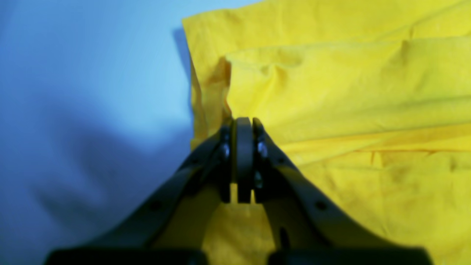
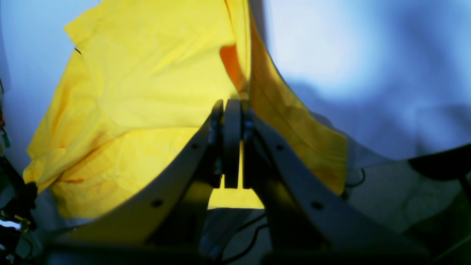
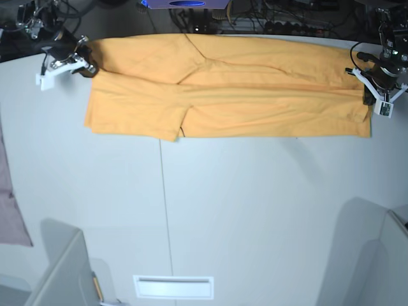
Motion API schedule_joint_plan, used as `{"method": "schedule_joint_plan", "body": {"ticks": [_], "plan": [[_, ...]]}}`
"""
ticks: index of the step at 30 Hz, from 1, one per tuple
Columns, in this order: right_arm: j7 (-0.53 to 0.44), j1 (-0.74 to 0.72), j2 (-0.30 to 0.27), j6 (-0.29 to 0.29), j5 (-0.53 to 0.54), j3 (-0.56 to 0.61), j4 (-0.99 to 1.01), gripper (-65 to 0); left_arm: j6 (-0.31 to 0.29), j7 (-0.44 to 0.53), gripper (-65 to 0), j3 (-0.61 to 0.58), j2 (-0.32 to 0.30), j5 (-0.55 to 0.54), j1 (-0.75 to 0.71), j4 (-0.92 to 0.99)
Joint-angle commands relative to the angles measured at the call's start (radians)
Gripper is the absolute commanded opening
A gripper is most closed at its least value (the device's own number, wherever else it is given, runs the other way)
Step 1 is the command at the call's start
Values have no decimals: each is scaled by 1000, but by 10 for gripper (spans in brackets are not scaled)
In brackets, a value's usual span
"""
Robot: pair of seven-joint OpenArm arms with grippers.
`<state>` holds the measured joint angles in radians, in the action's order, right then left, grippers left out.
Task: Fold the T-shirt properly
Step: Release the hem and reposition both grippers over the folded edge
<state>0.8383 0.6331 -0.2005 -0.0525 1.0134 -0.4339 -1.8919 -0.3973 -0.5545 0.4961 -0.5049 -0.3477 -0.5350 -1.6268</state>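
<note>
Orange-yellow T-shirt (image 3: 255, 95) stretched along table (image 3: 255, 210) far edge; left gripper (image 1: 243, 123), right gripper (image 2: 232, 105) each clamping an end.

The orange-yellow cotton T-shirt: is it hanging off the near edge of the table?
No, the orange-yellow cotton T-shirt lies along the table's far side, nowhere near the near edge.

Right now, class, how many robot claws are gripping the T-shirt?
2: the right claw shut on the T-shirt at its left end in the base view, the left claw at its right end.
</note>
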Motion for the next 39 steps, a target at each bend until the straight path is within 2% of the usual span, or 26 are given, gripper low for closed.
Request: {"method": "schedule_joint_plan", "body": {"ticks": [1,3,4,8,12,14,16,18,19,20,23,26,29,32,39], "plan": [[-6,-5,-12,9,15,-6,-15,-569,5,17,-640,16,-24,-3,2,-13],[-6,-5,-1,9,15,-6,-16,-462,5,17,-541,19,-24,-3,5,-22],[-6,-5,9,9,14,-12,-16,-440,5,17,-489,20,-24,-3,6,-30],[-9,-5,17,9,-52,-16,-34,-437,5,17,-352,45,-24,-6,8,-83],[-75,15,34,9,-127,-18,-113,-437,5,-8,-309,178,-13,-15,5,-174],[-118,18,39,12,-133,-12,-125,-440,2,-94,-316,215,7,-40,13,-227],[-132,4,39,15,-143,16,-123,-492,-10,-157,-342,221,27,-86,33,-258],[-133,-17,31,47,-184,88,-119,-608,-13,-186,-459,215,44,-101,46,-247],[-133,-32,23,75,-221,128,-117,-650,-13,-184,-551,214,59,-101,52,-235],[-133,-45,20,92,-261,166,-116,-650,-13,-184,-650,214,76,-101,62,-221],[-132,-81,22,79,-364,237,-82,-650,-13,-184,-650,212,93,-55,92,-175],[-138,-91,23,73,-410,271,-24,-650,-15,-175,-650,134,87,54,132,-62],[-139,-95,23,73,-411,274,24,-650,-15,-74,-650,97,91,129,152,56],[-139,-118,23,73,-414,271,87,-650,-15,7,-650,60,93,149,172,145],[-139,-253,16,73,-414,266,246,-650,-12,4,-650,28,102,154,287,231]]}}
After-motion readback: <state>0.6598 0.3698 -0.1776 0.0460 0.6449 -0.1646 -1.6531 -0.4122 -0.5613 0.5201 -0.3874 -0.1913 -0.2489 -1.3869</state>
